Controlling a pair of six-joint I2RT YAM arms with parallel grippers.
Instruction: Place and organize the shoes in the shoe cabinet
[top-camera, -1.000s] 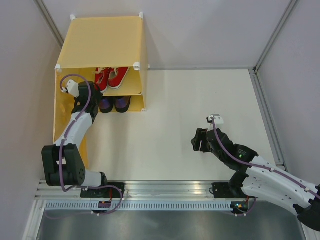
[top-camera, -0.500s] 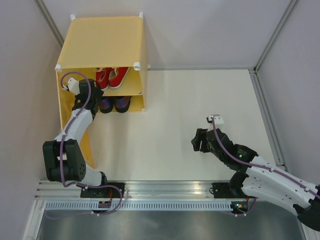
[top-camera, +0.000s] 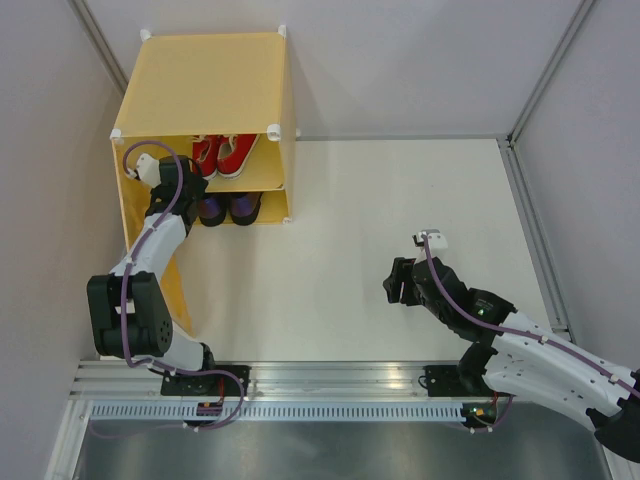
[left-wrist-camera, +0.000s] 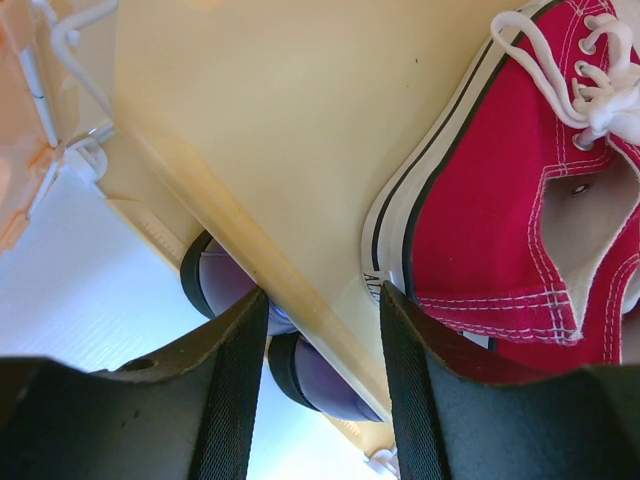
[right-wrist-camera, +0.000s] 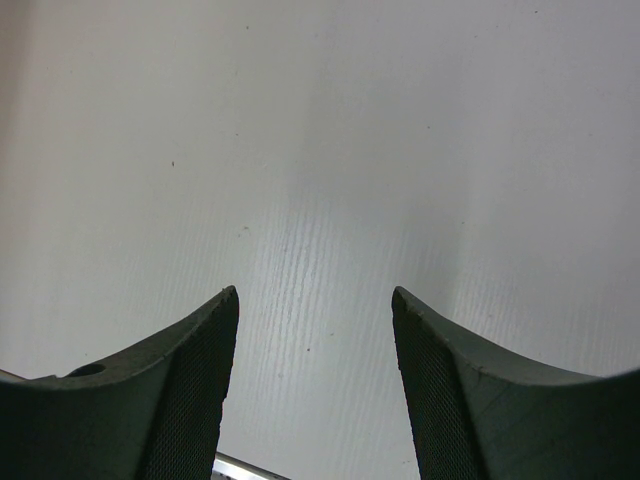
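Judging by how things lie, the placing step looks finished and what is left is tidying and shutting up. The cabinet (top-camera: 205, 85) stands at the far left of the table (top-camera: 400, 190) with its door (top-camera: 134, 210) swung out toward the near side. Both pairs are inside: the red sneakers (top-camera: 225, 153) side by side on the shelf (left-wrist-camera: 250, 130), and the purple shoes (top-camera: 228, 207) side by side below it.

The next move probably calls for the left arm to draw clear of the opening without catching the shelf edge or nudging a sneaker, then push the door closed.

The left arm reaches up and forward from its base, bent at the elbow, its wrist at the cabinet mouth. The left gripper (left-wrist-camera: 322, 320) is parted and holds nothing, with the shelf's front edge running between its fingers. The right arm is folded low over bare table, well apart from the cabinet. The right gripper (right-wrist-camera: 312, 310) is spread and empty.
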